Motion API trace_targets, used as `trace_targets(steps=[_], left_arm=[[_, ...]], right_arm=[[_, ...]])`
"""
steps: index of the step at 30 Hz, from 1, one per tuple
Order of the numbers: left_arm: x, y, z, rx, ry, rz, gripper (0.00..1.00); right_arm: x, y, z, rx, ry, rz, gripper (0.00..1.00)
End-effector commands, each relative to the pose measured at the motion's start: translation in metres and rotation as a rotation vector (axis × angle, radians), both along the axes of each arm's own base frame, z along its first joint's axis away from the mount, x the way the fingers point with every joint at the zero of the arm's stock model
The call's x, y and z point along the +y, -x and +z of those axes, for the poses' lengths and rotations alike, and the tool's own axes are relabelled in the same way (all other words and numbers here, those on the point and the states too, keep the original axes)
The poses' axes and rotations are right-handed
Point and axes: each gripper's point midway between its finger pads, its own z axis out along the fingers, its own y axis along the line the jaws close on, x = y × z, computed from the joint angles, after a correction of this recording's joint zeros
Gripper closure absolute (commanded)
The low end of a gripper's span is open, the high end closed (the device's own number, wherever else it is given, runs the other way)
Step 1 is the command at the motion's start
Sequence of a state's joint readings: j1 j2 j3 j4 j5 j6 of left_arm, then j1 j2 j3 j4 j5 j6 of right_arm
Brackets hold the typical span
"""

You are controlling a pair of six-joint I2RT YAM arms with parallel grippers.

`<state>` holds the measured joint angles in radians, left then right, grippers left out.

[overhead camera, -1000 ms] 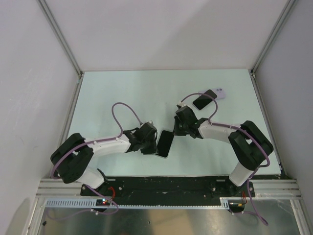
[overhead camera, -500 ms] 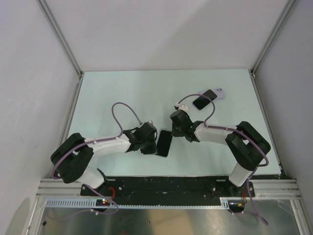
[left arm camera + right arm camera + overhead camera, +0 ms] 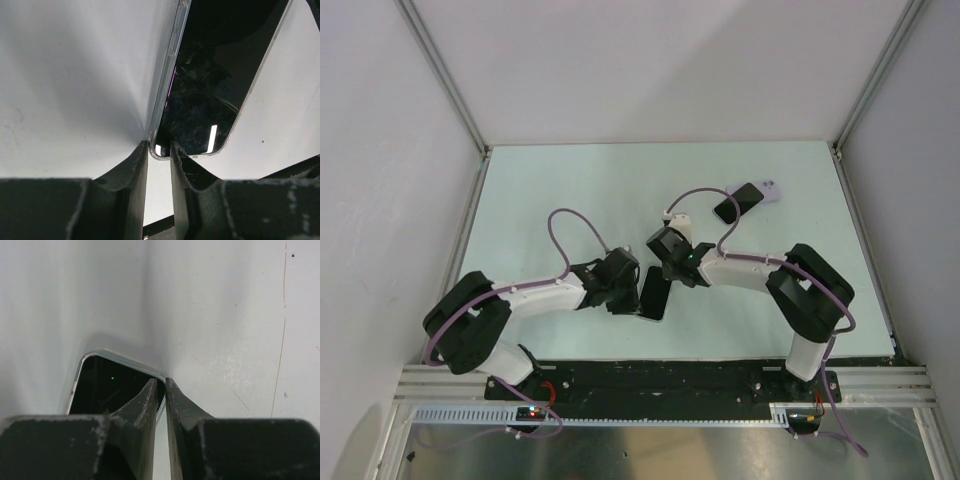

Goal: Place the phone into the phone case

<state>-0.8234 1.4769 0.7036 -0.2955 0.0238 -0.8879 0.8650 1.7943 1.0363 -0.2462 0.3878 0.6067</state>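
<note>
A black phone with a clear phone case rim round it sits at the table's near middle, tilted with its left long edge raised. My left gripper is shut on its near corner. One finger is outside the rim and the other on the glass, as the left wrist view shows. My right gripper is at the far corner. In the right wrist view its nearly closed fingertips pinch the clear rim, with the dark screen to the left.
A second black slab lies over a lilac thing with camera holes at the far right. White walls with aluminium posts close in the table on three sides. A black rail runs along the near edge.
The right gripper has turned a little at the phone's far corner. The phone still looks about as wide and as tilted. The left arm has stayed put.
</note>
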Motion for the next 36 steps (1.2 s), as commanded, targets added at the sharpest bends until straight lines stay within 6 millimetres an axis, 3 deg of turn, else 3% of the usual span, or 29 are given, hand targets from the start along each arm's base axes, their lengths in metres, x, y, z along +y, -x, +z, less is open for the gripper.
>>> trace_targets(steps=[1,11,15,21,26,31,36], left_arm=[[-0.001,-0.017,0.01,-0.079,0.005,0.001,0.73],[-0.005,-0.027,0.029,-0.119,0.028,0.021,0.72],[-0.004,-0.03,0.035,-0.137,0.024,0.025,0.71],[-0.003,-0.038,0.048,-0.174,0.019,0.034,0.68],[-0.006,-0.052,0.063,-0.246,0.003,0.012,0.51],[-0.011,-0.071,0.07,-0.309,-0.062,-0.032,0.25],[-0.03,-0.079,0.06,-0.31,-0.132,-0.124,0.05]], right_arm=[[-0.072,0.072,-0.076,0.295,0.362,0.027,0.84],[-0.086,0.072,-0.081,0.298,0.489,0.042,0.78],[-0.065,0.063,-0.068,0.276,0.355,0.054,0.7],[-0.017,0.033,-0.009,0.191,0.014,0.094,0.55],[-0.004,0.015,0.05,0.1,-0.24,0.102,0.4],[-0.029,0.001,0.099,-0.044,-0.367,0.016,0.24],[-0.062,-0.003,0.124,-0.129,-0.432,-0.072,0.15]])
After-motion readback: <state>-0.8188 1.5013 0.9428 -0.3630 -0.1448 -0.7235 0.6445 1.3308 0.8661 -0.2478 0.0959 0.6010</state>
